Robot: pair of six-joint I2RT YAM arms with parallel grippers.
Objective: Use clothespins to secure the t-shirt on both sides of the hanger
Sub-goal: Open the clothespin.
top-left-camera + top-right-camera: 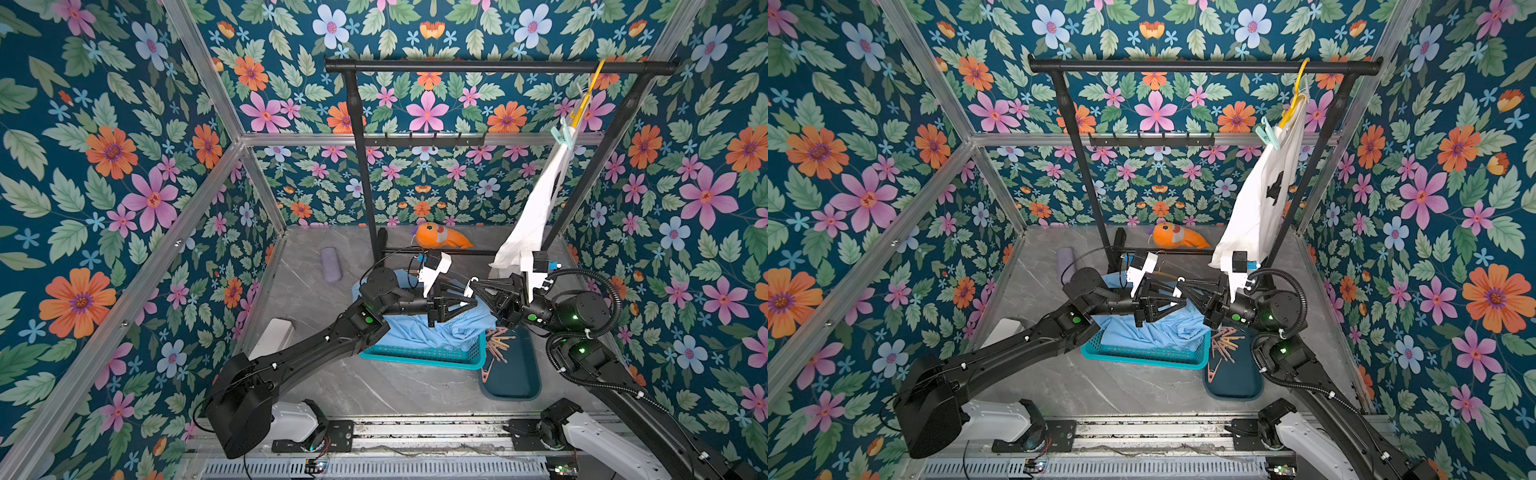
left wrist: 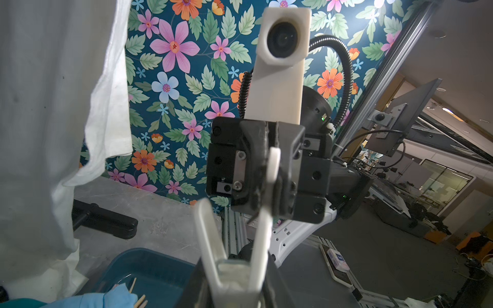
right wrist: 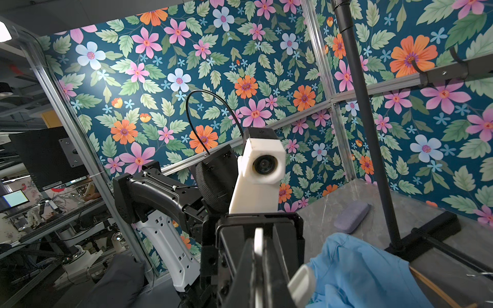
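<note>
A white t-shirt hangs on a yellow hanger at the right end of the black rack. A mint green clothespin clips its near shoulder. Above the basket my two grippers meet tip to tip around a white clothespin. My left gripper is closing on the clothespin's body, its two legs splayed outward. My right gripper is shut on one white leg. The other leg sticks out free beside it.
A teal basket holds crumpled blue cloth under both grippers. A dark teal tray beside it has several loose clothespins. An orange plush fish, a grey-purple case and a white box lie on the grey table.
</note>
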